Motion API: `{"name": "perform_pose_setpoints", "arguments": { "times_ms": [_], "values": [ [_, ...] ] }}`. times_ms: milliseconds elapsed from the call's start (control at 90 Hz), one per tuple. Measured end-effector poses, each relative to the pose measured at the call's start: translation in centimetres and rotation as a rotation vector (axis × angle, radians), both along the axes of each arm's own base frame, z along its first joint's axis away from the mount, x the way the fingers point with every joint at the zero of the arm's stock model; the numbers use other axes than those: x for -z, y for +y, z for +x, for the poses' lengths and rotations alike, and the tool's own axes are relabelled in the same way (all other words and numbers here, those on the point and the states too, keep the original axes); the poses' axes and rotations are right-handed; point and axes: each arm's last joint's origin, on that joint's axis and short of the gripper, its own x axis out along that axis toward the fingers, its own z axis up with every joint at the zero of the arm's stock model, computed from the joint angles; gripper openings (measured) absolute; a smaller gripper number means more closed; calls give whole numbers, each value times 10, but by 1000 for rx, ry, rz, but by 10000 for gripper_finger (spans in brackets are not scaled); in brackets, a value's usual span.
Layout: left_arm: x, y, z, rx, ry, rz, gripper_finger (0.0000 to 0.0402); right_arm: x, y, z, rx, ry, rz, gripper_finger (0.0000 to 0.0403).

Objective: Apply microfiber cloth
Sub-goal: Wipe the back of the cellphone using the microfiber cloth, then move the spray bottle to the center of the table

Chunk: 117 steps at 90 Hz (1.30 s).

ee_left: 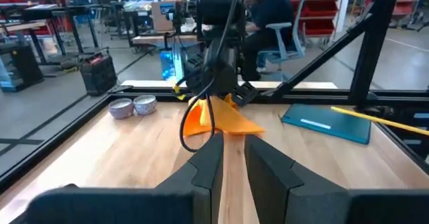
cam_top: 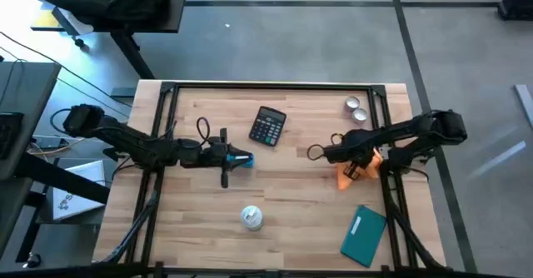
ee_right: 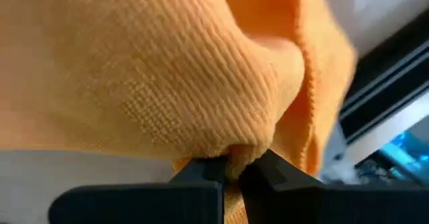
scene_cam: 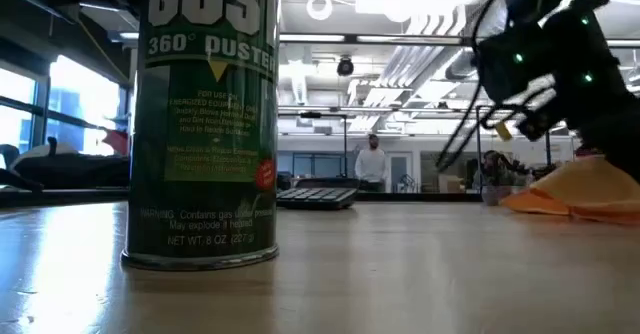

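Nearest the front edge of the pale wooden bench [cam_top: 283,170]: a green aerosol duster can with a white cap [cam_top: 251,217], upright, and a flat teal rectangular book [cam_top: 364,235] toward the right corner.

Mid-bench, right: soft bright orange microfiber cloth [cam_top: 348,175], bunched and lying on the wood. Right hand [cam_top: 360,168] down on it, fingers nearly closed, a fold of the orange knit pinched between the tips in the right wrist view; probably gripped this way so the rag can be dragged as a wiping pad. Rest of the cloth trailing onto the bench behind the pinch.

Mid-bench, left: left hand [cam_top: 243,160] parked low and pointing toward the cloth, fingers [ee_left: 204,174] parted by a narrow gap, nothing held; apparently waiting clear of the wipe path.

Farther back: black pocket calculator [cam_top: 268,126], flat, a likely wiping target. Two small round silver tins [cam_top: 356,108] side by side by the far right corner.
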Motion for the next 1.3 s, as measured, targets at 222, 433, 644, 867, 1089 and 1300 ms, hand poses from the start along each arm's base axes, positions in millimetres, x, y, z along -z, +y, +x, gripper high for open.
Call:
{"name": "perform_pose_setpoints", "arguments": {
  "times_ms": [222, 433, 644, 867, 1089, 1300],
  "values": [
    [3, -2, 0, 78, 28, 15, 46, -12, 0, 8, 12, -24, 4, 74],
    [2, -8, -1, 128, 26, 61, 46, -44, 1, 24, -62, -51, 3, 163],
    [-7, -20, -7, 143, -6, 103, 46, -58, 14, 33, -173, -100, -20, 246],
    [-20, -34, -24, 170, -33, 135, 46, -66, 52, 59, -271, -406, 20, 283],
    [-19, -53, -45, 305, 46, 81, 46, -74, 111, 95, -575, -953, -36, 282],
    [4, -87, -60, 346, 219, -131, 46, -60, 144, 111, -636, -1155, -62, 282]
  ]
}}
